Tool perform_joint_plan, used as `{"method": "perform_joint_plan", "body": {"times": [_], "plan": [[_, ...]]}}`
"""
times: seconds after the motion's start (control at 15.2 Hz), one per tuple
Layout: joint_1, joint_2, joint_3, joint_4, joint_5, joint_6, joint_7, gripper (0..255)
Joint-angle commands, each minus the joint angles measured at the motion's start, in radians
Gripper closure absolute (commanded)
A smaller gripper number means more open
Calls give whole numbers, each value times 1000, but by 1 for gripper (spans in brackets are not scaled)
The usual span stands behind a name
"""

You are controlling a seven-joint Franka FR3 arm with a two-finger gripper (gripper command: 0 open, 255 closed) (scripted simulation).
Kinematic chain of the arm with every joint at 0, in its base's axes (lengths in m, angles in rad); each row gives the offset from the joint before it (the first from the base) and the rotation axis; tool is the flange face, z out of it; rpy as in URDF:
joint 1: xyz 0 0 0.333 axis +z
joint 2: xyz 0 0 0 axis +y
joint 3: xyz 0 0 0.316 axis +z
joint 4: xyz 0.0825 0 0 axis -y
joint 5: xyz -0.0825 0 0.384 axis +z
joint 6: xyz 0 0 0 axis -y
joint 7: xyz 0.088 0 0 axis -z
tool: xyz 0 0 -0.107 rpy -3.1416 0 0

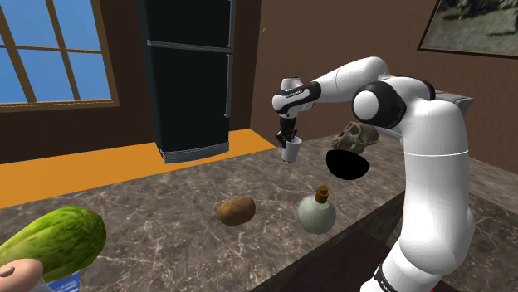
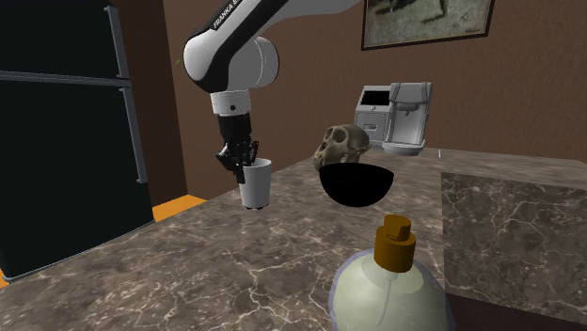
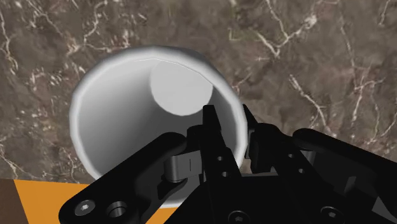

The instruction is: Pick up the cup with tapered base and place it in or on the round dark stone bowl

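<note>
While black end effector [image 3: 229, 122] clamps wall of white tapered cup [image 3: 121, 108], fingers almost together: one-sided rim grip, cup could pivot or slip, clip round black bowl [image 2: 355, 185].

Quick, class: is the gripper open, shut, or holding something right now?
The gripper is shut on the white cup, pinching its rim.

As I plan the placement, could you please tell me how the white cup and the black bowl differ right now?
The cup is white, while the bowl is black. The cup is tall and narrow with a tapered base, while the bowl is wide, shallow and rounded. The gripper clasps the cup's rim with one finger inside, while the bowl stands free. Both are upright with their mouths facing up.
</note>
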Motion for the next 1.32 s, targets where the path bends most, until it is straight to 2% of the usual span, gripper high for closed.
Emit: {"method": "perform_joint_plan", "body": {"times": [0.0,1.25], "plan": [[0,-5,-1,7,-1,-11,0,255],[-1,-53,-8,194,-10,-244,-11,255]]}}
